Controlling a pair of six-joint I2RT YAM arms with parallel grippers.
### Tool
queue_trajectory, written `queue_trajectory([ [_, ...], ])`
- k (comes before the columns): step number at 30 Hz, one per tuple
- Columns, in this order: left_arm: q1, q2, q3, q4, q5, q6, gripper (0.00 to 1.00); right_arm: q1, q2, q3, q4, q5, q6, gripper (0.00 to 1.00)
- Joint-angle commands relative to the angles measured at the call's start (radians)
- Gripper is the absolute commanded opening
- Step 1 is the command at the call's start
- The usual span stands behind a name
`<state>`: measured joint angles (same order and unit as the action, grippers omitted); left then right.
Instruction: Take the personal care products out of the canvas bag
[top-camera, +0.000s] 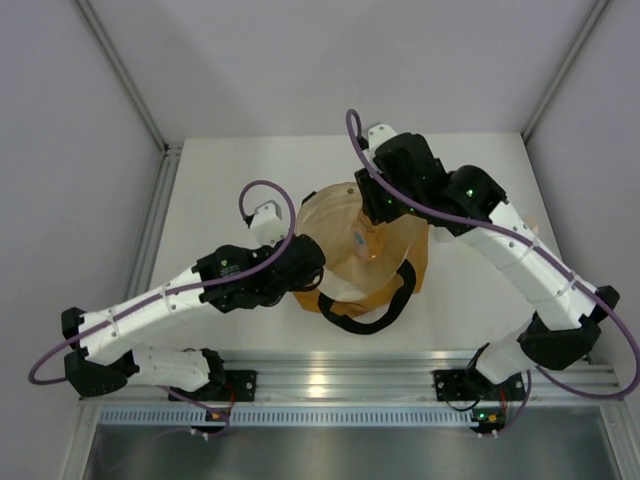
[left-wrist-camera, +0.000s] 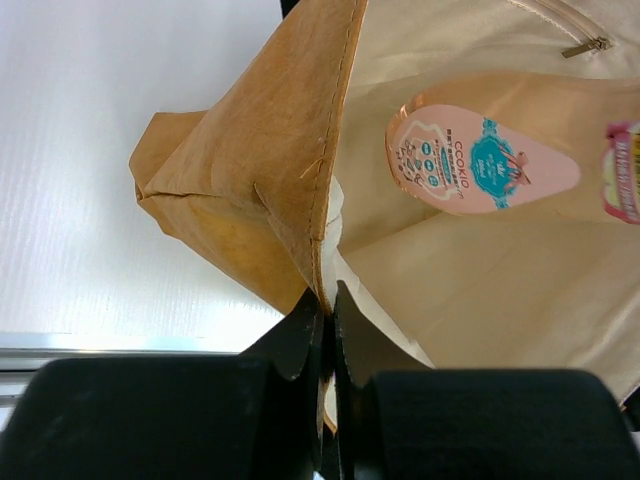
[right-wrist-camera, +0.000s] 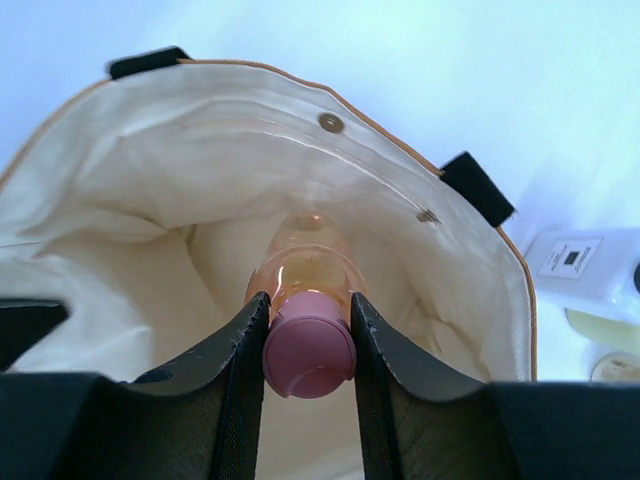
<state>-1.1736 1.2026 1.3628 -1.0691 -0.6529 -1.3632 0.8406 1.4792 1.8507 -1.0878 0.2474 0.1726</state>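
The canvas bag (top-camera: 330, 225) lies in the middle of the table with its mouth held open; its black handles (top-camera: 365, 318) hang toward the near edge. My left gripper (left-wrist-camera: 328, 300) is shut on the bag's left rim, tan cloth (left-wrist-camera: 260, 150) on one side and cream lining on the other. My right gripper (right-wrist-camera: 308, 298) reaches into the bag and is shut on the pink cap (right-wrist-camera: 308, 345) of the slim orange bottle (right-wrist-camera: 305, 265). The bottle's labelled body shows in the left wrist view (left-wrist-camera: 480, 165) and from above (top-camera: 368, 240).
Outside the bag, in the right wrist view, lie a whitish bottle (right-wrist-camera: 585, 265), a yellow-green one (right-wrist-camera: 600, 330) and a beige top (right-wrist-camera: 615, 368). The top view hides them under my right arm (top-camera: 480, 205). An aluminium rail (top-camera: 340, 385) runs along the near edge.
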Motion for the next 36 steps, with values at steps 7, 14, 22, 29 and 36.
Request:
queue_trajectory([
  [7, -0.004, -0.024, -0.008, 0.015, -0.027, -0.001, 0.24, 0.066, -0.014, 0.255, 0.006, 0.033, -0.002, 0.0],
  [14, -0.004, -0.044, -0.005, 0.012, -0.028, 0.009, 0.6, 0.066, -0.045, 0.306, -0.004, 0.026, 0.01, 0.0],
  [22, -0.004, -0.08, 0.004, 0.011, -0.034, 0.039, 0.99, 0.064, -0.066, 0.429, -0.052, 0.055, 0.022, 0.0],
  [29, -0.004, -0.153, -0.01, -0.021, -0.102, 0.072, 0.99, 0.063, -0.099, 0.481, -0.08, 0.127, 0.016, 0.0],
  [36, -0.003, -0.213, -0.025, -0.118, -0.197, 0.058, 0.99, 0.06, -0.111, 0.576, -0.075, 0.301, -0.034, 0.0],
])
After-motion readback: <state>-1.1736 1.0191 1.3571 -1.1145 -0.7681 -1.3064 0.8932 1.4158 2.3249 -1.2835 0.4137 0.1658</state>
